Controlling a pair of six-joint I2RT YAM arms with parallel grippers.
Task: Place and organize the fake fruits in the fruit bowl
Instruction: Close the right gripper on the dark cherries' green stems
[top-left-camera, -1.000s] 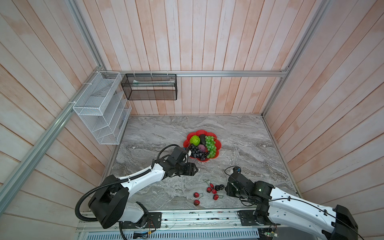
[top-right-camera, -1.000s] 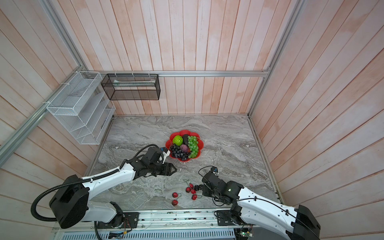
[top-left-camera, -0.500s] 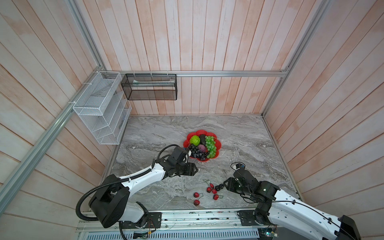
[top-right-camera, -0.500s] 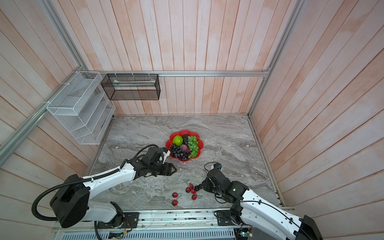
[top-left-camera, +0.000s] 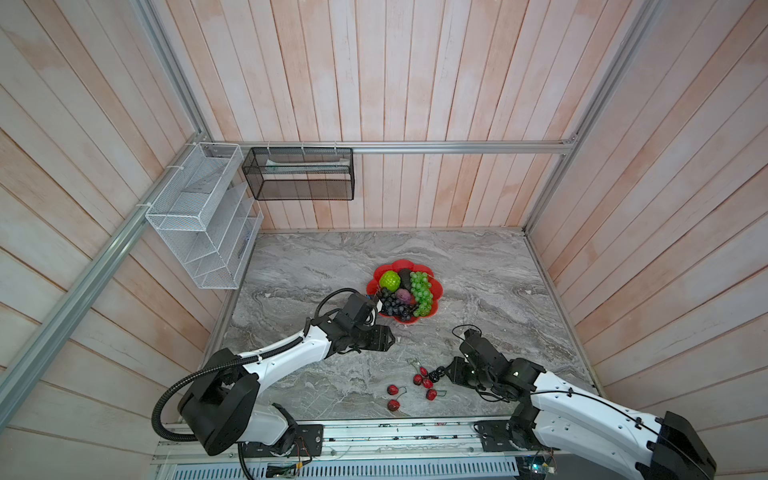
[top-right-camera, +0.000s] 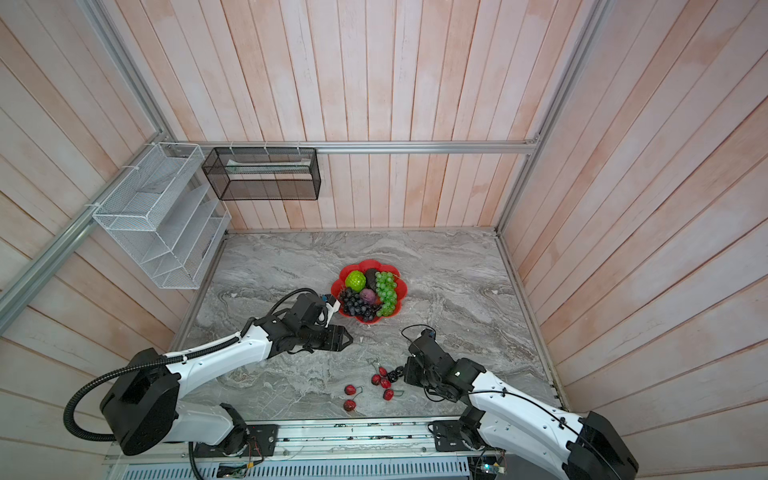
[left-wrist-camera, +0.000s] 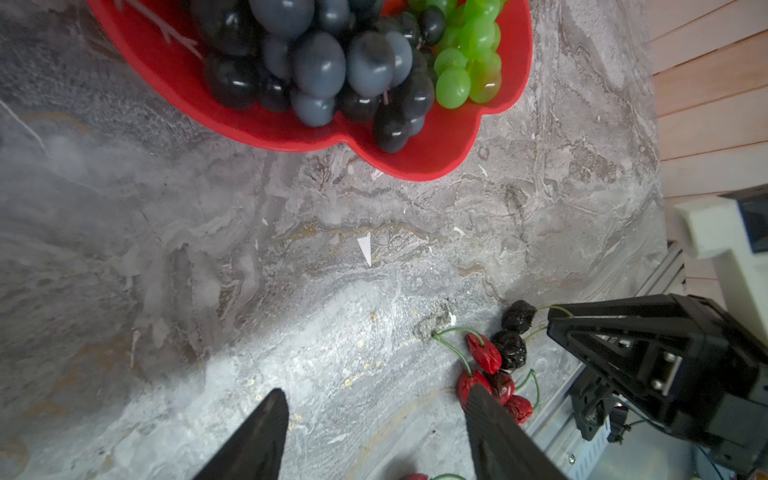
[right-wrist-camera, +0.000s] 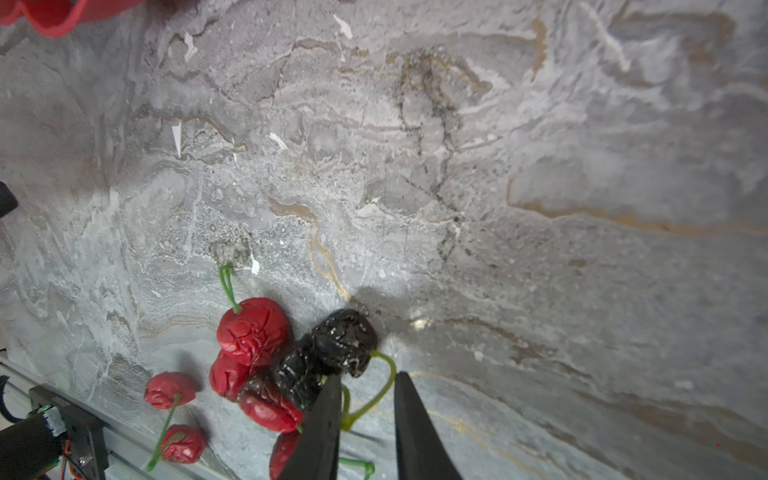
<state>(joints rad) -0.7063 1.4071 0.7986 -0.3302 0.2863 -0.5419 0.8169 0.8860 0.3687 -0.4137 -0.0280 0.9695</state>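
The red fruit bowl (top-left-camera: 402, 264) (top-right-camera: 370, 264) holds dark grapes (top-left-camera: 392, 305), green grapes (top-left-camera: 422, 291), a lime-green ball (top-left-camera: 390, 281), a black oval (top-left-camera: 404, 274) and a purple-pink ball (top-left-camera: 405, 296). Several red stemmed fruits (top-left-camera: 419, 379) (right-wrist-camera: 253, 328) and two black berries (top-left-camera: 435, 374) (right-wrist-camera: 340, 340) lie near the table's front edge. My right gripper (top-left-camera: 445, 371) (right-wrist-camera: 369, 376) sits low just right of the berries. Its jaws are narrowly apart, with the berries' green stem loop lying loose between them. My left gripper (top-left-camera: 390, 337) (left-wrist-camera: 374, 390) hovers open and empty, left of the bowl's near rim (left-wrist-camera: 436, 158).
A white wire basket (top-left-camera: 199, 216) hangs on the left wall and a black mesh basket (top-left-camera: 299, 174) on the back wall. Wooden walls close three sides. A metal rail (top-left-camera: 374, 432) runs along the front edge just in front of the red fruits.
My right gripper has edged left to the black berries, and its jaws now straddle their stem. The left arm has not moved.
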